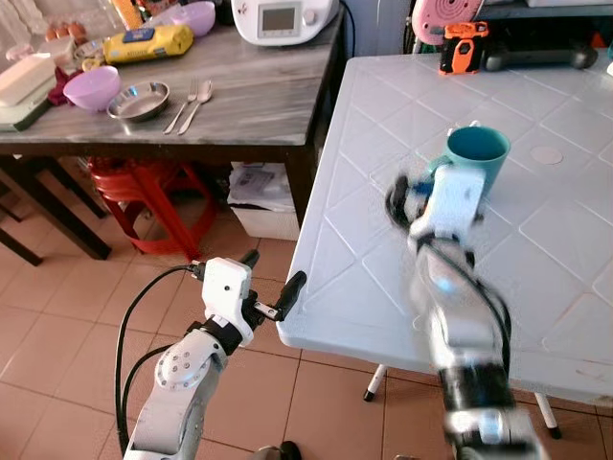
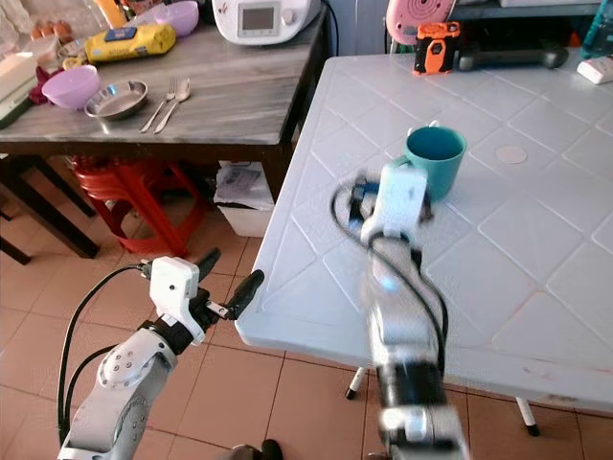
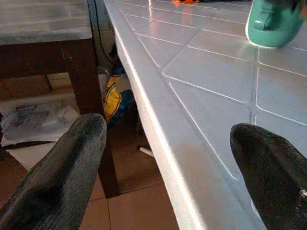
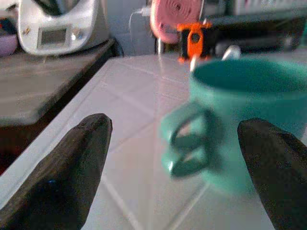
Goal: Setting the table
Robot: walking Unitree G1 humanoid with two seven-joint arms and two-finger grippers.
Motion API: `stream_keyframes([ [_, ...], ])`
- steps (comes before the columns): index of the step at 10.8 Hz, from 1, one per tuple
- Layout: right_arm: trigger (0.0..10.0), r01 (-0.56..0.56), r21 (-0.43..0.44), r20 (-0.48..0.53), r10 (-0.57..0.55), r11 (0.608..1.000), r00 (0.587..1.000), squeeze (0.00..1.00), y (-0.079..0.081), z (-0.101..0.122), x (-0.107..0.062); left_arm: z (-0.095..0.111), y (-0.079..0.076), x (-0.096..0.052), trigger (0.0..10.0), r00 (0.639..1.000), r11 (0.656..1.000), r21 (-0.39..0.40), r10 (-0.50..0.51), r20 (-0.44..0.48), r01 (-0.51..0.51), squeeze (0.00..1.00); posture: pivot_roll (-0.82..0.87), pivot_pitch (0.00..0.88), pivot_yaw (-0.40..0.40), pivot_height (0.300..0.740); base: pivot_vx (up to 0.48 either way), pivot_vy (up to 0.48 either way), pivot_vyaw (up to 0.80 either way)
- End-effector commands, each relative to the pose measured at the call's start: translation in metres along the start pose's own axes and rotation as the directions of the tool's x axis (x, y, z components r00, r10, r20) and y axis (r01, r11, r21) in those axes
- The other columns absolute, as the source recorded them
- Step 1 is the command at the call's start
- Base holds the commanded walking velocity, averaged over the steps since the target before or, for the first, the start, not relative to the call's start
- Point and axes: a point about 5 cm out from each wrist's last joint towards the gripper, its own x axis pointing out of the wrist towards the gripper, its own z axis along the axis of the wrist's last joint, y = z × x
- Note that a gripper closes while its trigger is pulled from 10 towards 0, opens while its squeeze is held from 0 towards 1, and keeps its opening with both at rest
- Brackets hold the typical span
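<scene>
mug [image 1: 476,155] on plastic table [image 1: 536,240], rt of wooden table [image 1: 249,96] w/ bowls, cutlery.

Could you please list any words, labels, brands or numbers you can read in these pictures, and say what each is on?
None can be read.
Yellow packet on the wooden table: blue label, too small to read.
White appliance: grey display, nothing legible.
Papers under the table: print too small.
Teal mug: plain.
</scene>
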Motion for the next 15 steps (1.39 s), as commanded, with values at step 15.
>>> stream_keyframes([
  [15,10.0,0.175,-0.074,0.028,-0.173,0.982,0.984,0.0,-0.063,-0.007,-0.006,0.007,0.002,0.004,10.0,1.0,1.0,0.004,-0.02,0.002,0.02,0.0,-0.07,0.148,0.164,0.74,0.0,0.0,0.0],
])
